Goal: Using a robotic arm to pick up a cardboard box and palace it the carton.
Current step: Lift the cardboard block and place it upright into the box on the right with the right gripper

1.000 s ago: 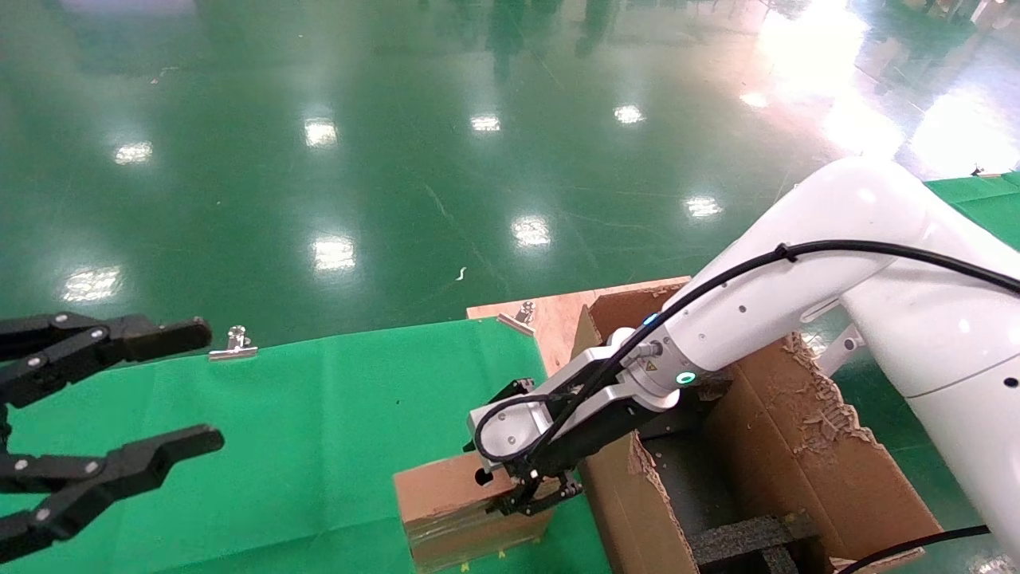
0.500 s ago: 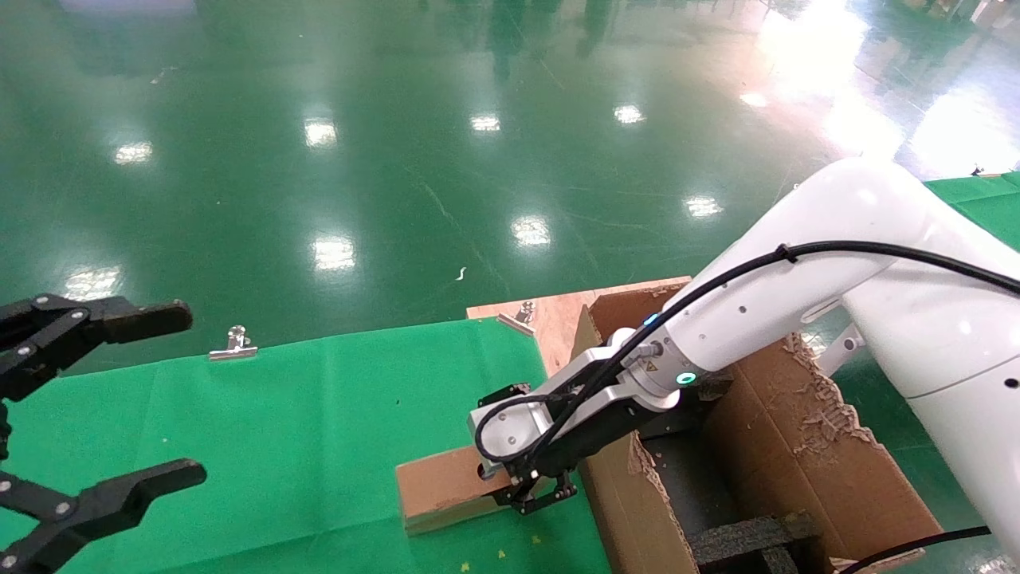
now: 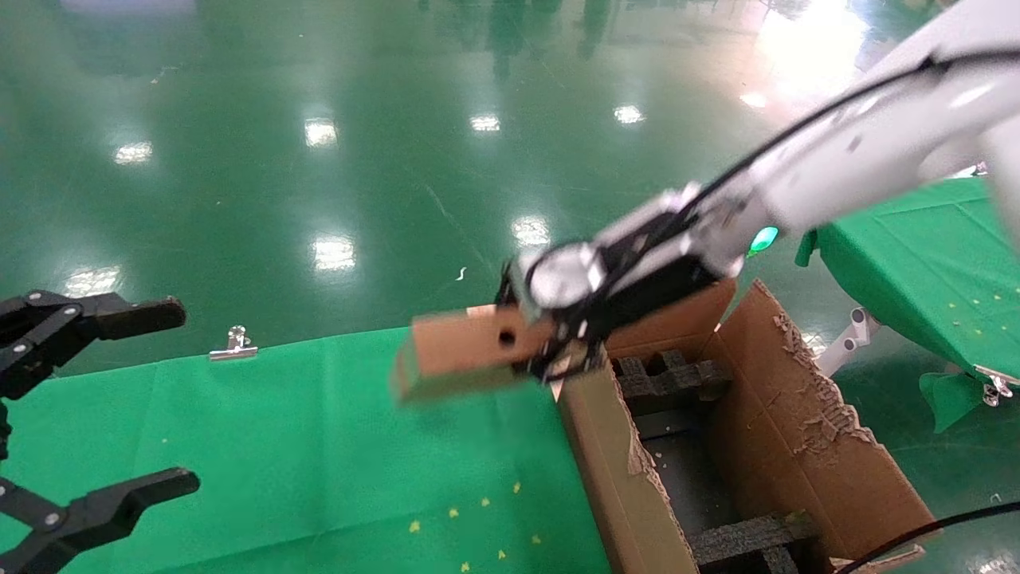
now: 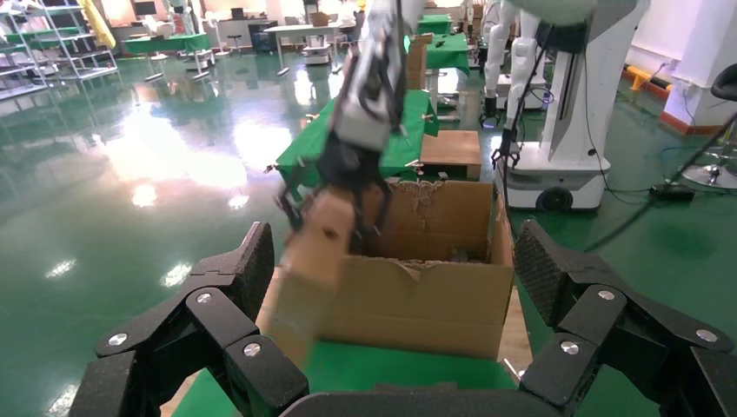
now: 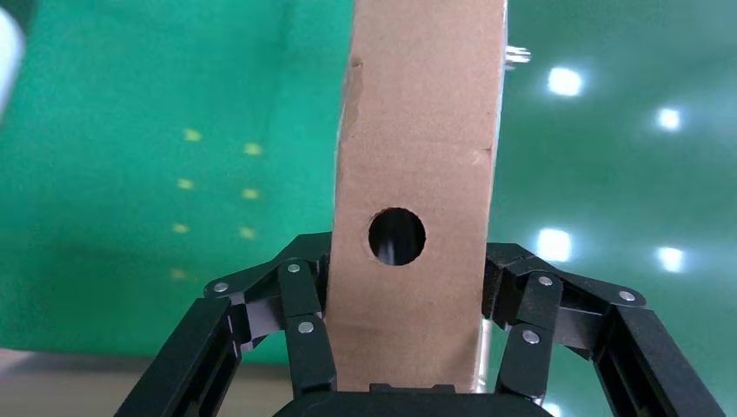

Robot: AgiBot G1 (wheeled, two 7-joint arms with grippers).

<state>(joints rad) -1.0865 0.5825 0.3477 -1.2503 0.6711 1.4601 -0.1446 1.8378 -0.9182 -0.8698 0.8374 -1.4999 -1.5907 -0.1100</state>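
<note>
The cardboard box (image 3: 466, 351) hangs in the air above the green tabletop (image 3: 303, 446), just beside the carton (image 3: 765, 446), clamped in the right end effector (image 3: 550, 351). The left end effector (image 3: 88, 414) hovers spread wide, empty.

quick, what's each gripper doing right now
Right gripper: shut on the cardboard box, lifted beside the carton.
Left gripper: open, holding nothing.
</note>
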